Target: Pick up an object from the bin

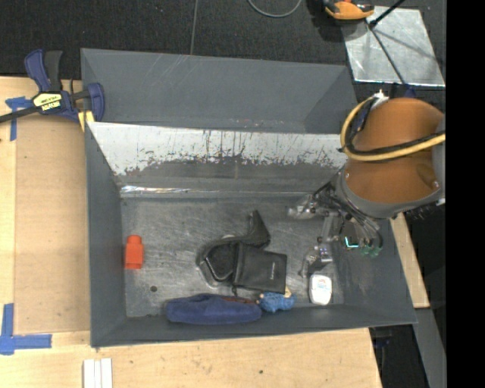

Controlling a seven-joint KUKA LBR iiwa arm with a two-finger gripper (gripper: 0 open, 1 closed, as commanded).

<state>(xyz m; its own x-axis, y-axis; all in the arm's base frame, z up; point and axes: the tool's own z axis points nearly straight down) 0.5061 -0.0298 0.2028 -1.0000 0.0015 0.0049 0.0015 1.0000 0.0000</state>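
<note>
Camera view, arm low, near white item

The grey metal bin sits on a pale, wood-coloured tabletop. The tabletop spreads out to the bin's left and runs as a strip along its near side. Beyond the bin's far rim lies a black, finely textured floor covering. A thin light grey cable loops on it, left of the bin's far right corner. Just right of that corner a dull silver metal sheet lies flat, mottled with reflections. Light catches the bin's sloping far inner wall, turning it pale; its lower edge is scuffed and streaked dark. Off the bin's near right corner there is dark floor.
</note>
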